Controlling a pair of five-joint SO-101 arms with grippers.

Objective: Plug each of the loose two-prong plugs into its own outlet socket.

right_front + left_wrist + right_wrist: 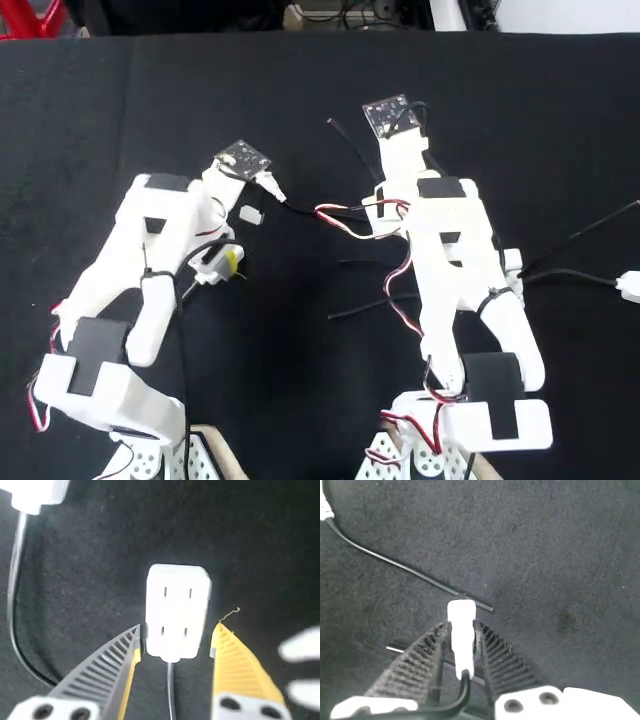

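Black cloth table (560, 120), dark cables (570, 240) strewn | left gripper (178, 628) jaws apart, straddling outlet (177, 600) lying flat, slots up | right gripper (461, 626) clamped on plug (460, 614) over cloth | second plug (37, 495) near outlet

high: overhead, far | wrists: close, downward, left over outlet (177, 612) | shared: table (300, 80)

Left gripper (178, 630) straddles the white outlet block (177, 605) on the black cloth (260, 540).
The gray finger (107, 665) touches a near corner and the yellow finger (235, 660) sits just beside the other edge. Two slot pairs face up, a dark cord (171, 690) trails out, and another corded white piece (37, 492) lies apart.
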